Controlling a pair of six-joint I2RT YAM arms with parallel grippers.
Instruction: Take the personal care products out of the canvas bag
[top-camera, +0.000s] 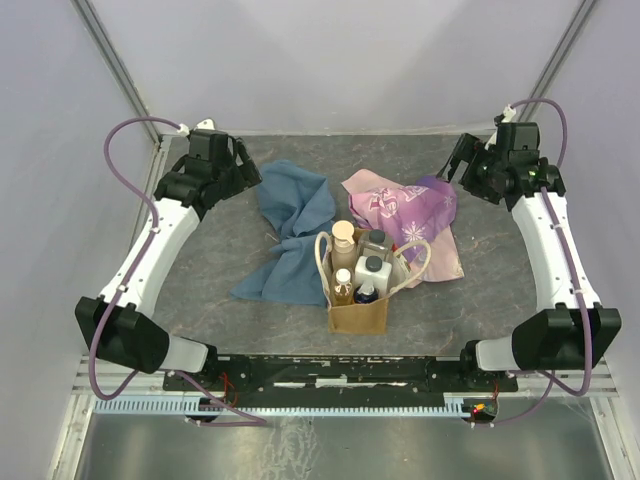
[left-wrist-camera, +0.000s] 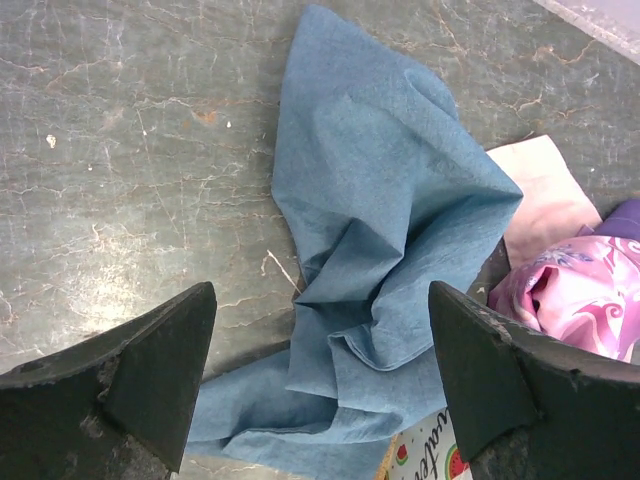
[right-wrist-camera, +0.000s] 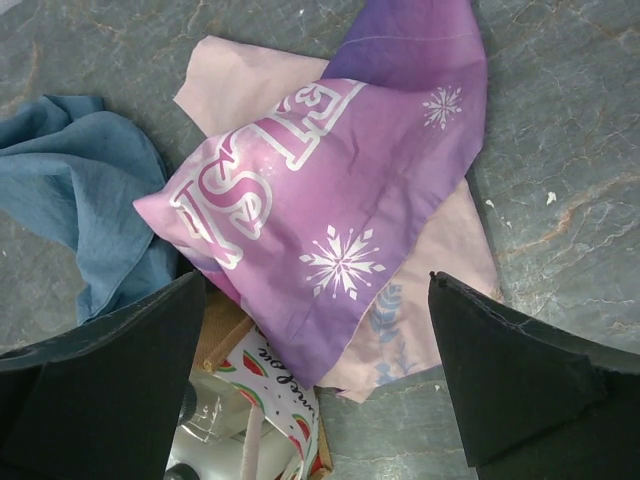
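Far left, above the back of the grey surface (top-camera: 200, 290): left claw (top-camera: 243, 168), released, jaws spread wide, nothing between them. Just right of it, a crumpled blue cloth (top-camera: 290, 225), its lower folds close against the canvas bag (top-camera: 358, 315). Centre, near the front edge: that bag, upright, cream handles splayed, still packed with the tall beige bottle (top-camera: 343, 240), clear grey-capped bottle (top-camera: 376, 243), white dark-capped bottle (top-camera: 373, 272), amber bottle (top-camera: 343, 285) and dark blue bottle (top-camera: 365, 293). Behind and right of the bag, touching it: a pink-purple snowflake-print cloth (top-camera: 410, 215). Far right, at the back: right claw (top-camera: 465, 158), likewise released and empty, over that cloth's far edge.
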